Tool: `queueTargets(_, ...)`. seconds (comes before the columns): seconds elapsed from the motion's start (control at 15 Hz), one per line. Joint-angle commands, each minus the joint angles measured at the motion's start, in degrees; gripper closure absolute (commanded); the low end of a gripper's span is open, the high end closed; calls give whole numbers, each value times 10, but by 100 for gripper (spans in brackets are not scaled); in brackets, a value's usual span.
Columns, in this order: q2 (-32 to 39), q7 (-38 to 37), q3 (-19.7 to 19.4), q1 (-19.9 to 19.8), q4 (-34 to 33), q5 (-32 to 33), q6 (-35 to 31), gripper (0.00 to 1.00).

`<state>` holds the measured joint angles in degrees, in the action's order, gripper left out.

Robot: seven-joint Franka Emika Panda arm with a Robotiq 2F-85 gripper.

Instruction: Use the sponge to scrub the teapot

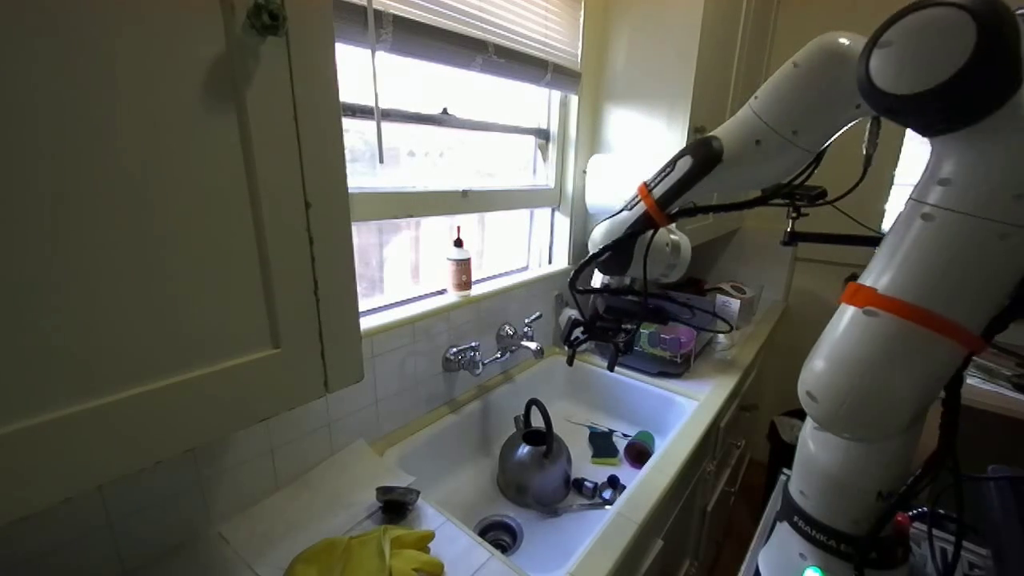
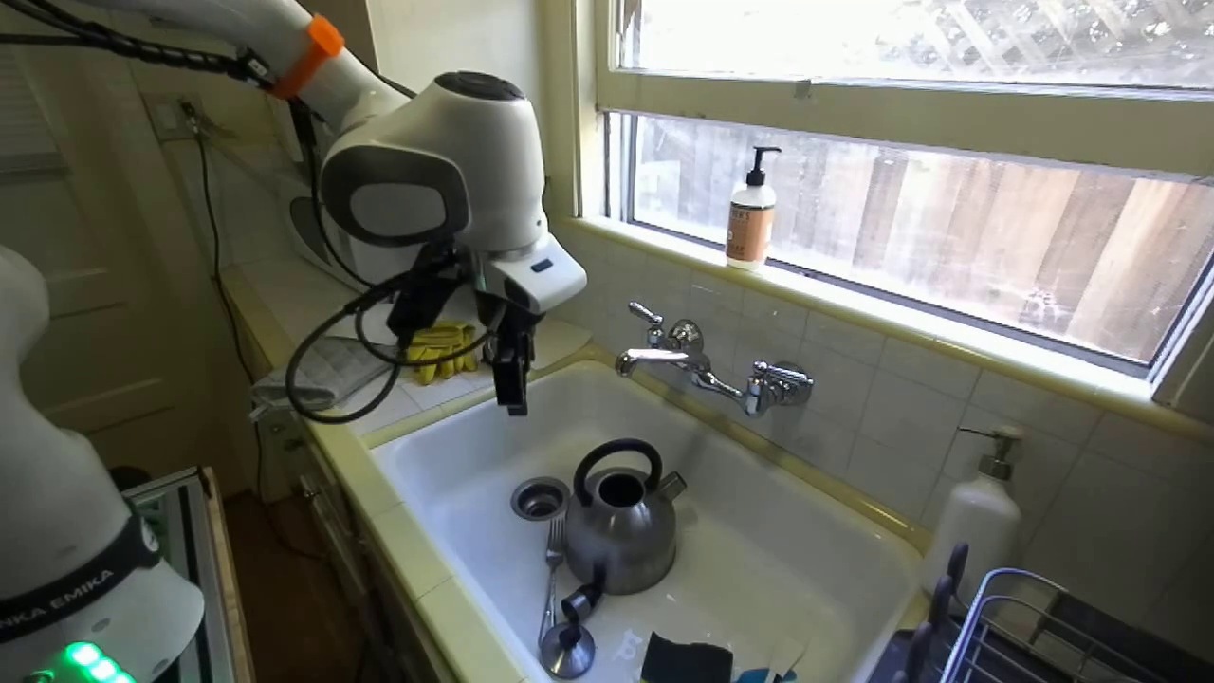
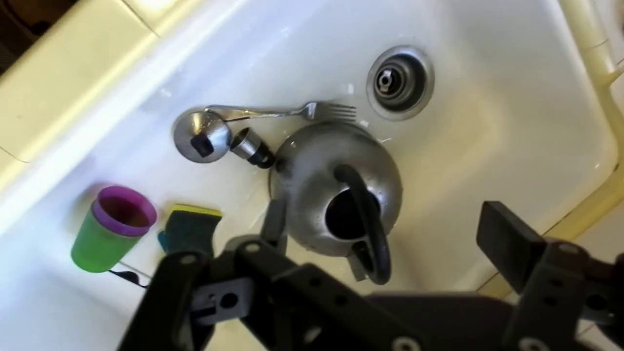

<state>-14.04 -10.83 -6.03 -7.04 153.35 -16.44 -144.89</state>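
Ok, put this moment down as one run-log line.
gripper: open, empty, above sink | teapot: upright in sink, lid off | sponge: in sink, ungripped | scrubbing: not under way

Your arm [image 1: 868,344] is white and rounded, flecked with small grey dots [image 1: 928,217]; a dark ring [image 1: 932,112] frames a pale joint cap [image 1: 920,52]. You have bright orange bands [image 1: 912,317] around it and black cables [image 2: 180,60] strung alongside, some looping out. Your base's dark collar [image 1: 840,541] reads FRANKA EMIKA in pale letters, above glowing green lights [image 2: 83,655]. Your black gripper [image 3: 384,224] has blocky fingers [image 3: 509,241] and round, pale screw heads [image 3: 406,344].
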Motion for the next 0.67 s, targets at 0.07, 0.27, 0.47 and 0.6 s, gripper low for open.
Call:
queueTargets(0.07, 73, 23, -40, -6, -25, -51, -64, 0)
queueTargets(0.27, 129, 47, -53, -9, -55, -76, -96, 0)
queueTargets(0.47, 174, 91, -59, -19, -88, -101, -99, 0)
queueTargets(0.6, 206, 99, -61, -35, -110, -103, -103, 0)
